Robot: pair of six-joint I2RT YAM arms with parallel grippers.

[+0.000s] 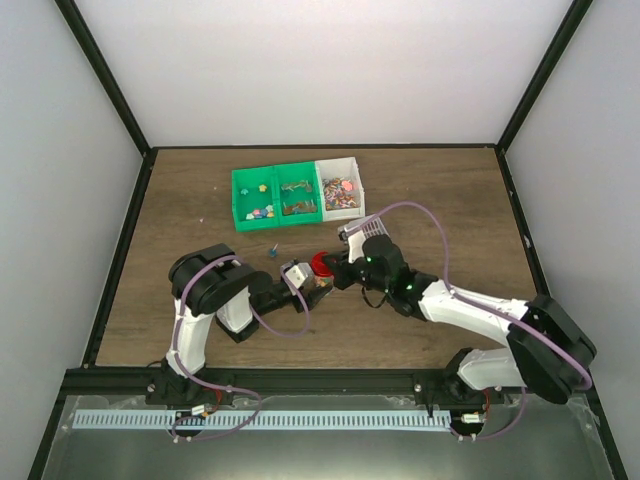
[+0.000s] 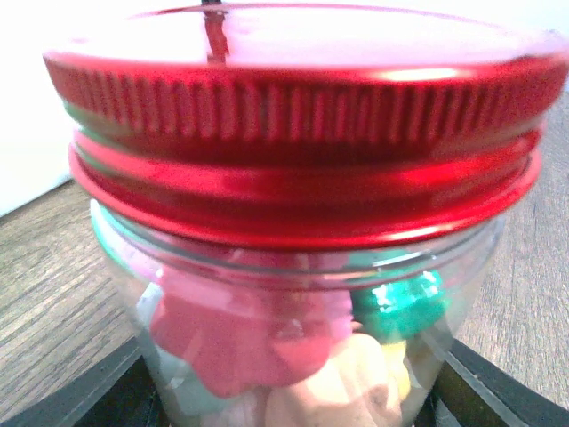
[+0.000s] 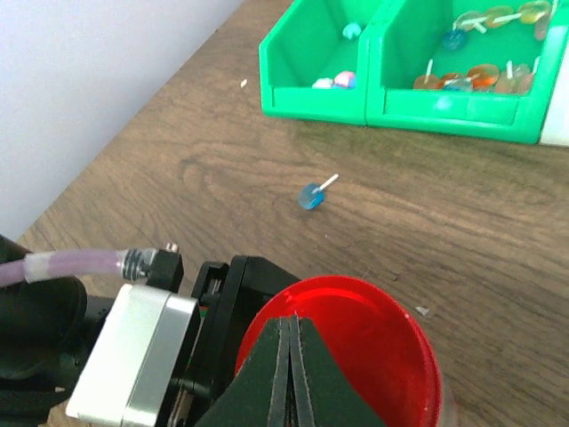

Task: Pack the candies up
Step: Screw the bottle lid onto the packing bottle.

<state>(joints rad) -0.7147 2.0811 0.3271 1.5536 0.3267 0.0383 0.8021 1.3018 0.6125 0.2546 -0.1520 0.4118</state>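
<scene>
Nearest me, my left gripper is clamped around a clear plastic jar, with a black finger on each side of its base. The jar stands upright on the brown wood-grain bench. Through its wall I can see candies, a pink flower-shaped one beside a shiny green one. A ribbed red metal lid sits on the jar's mouth. My right gripper is closed tight with nothing between its fingers, its tip over the lid's top. Beyond the jar, a blue lollipop with a white stick lies alone on the bench. Farther back, a green plastic two-compartment bin holds more loose candies on the left and lollipops on the right, and a white bin touches its right side
</scene>
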